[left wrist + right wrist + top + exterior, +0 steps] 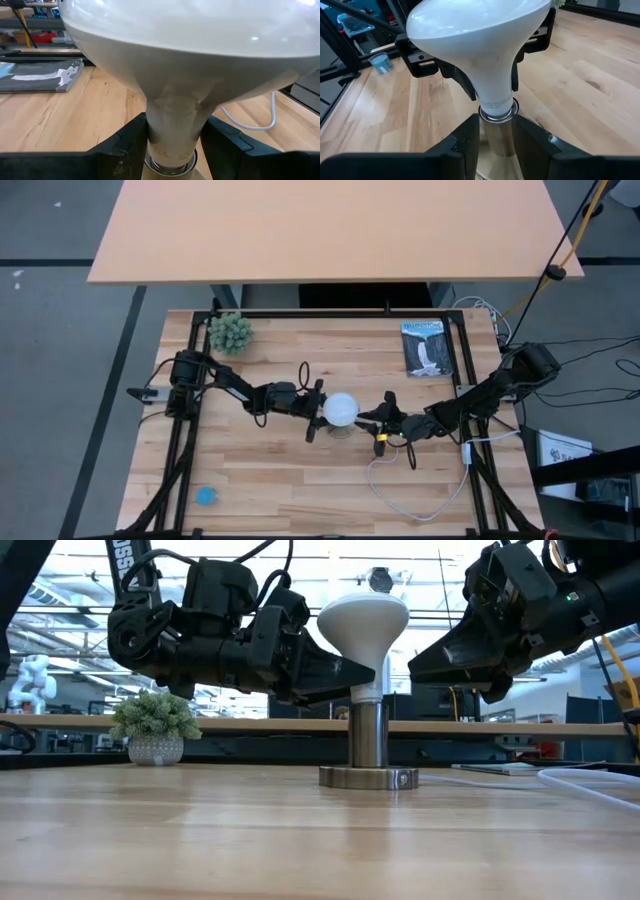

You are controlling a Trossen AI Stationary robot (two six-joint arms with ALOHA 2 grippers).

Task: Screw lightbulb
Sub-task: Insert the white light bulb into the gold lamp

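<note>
We find the lightbulb [362, 625] seated upright in its socket [368, 738]; the left hand [172, 145] clamps its neck, the right hand [495, 131] hovers just beside the bulb, part open and holding nothing; final tightening apparently remains

A white frosted lightbulb [362, 622] is seen standing upright near the middle of the wooden table, its broad, flattened globe uppermost and its body tapering to a narrow neck. The neck is seated in the top of a polished metal socket post [367, 735], with a thin band of greyish screw base left visible at the joint. Small grey lettering is printed round the neck, too fine to be read. From above, the bulb is shown as a plain white disc.
</note>
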